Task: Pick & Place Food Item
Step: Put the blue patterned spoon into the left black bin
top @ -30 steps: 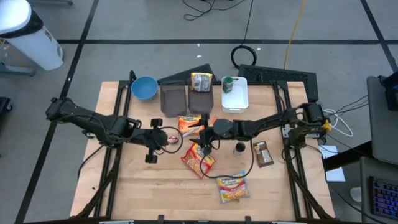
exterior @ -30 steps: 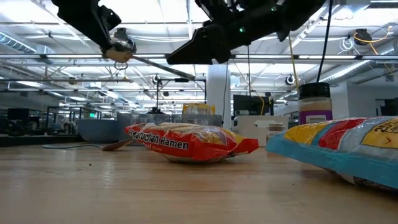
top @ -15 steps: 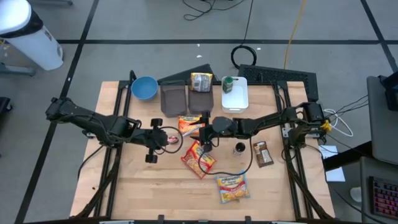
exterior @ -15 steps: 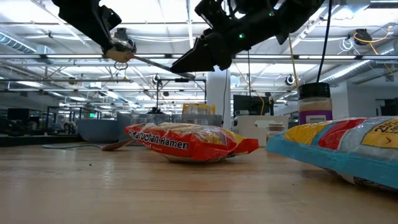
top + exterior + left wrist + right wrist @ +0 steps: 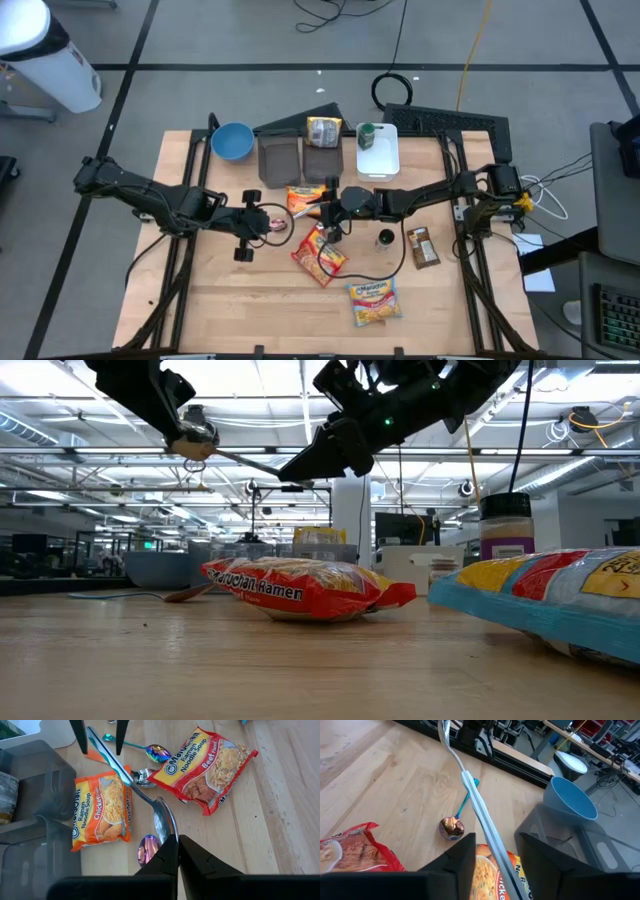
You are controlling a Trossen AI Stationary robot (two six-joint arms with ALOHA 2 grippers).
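My left gripper [image 5: 268,222] is shut on a silver spoon [image 5: 131,780], held above the table. The spoon's handle [image 5: 481,812] reaches toward my right gripper [image 5: 326,208], which is open. The right gripper's two fingers [image 5: 77,734] stand on either side of the handle's free end without touching it. Under them an orange chicken ramen pack [image 5: 303,200] and a red beef ramen pack [image 5: 320,255] lie flat on the table. The red pack also shows in the low view [image 5: 300,588]. My left gripper pinches the spoon's bowl [image 5: 165,822] between its two fingers. The spoon is clear of the table, and its handle [image 5: 245,459] sticks out from the fingers toward the right arm, sloping slightly down.
A third ramen pack [image 5: 373,300] lies near the front edge. A spice jar [image 5: 385,238] and a snack bar [image 5: 422,246] are at the right. A blue bowl [image 5: 231,141], grey bins [image 5: 280,160] and a white tray [image 5: 378,150] line the far edge. Coloured spoons [image 5: 157,752] lie on the table.
My right gripper has moved a little down and tipped downward, so that its open fingers now stand around the end of the spoon's handle. The left gripper and the spoon have kept still.
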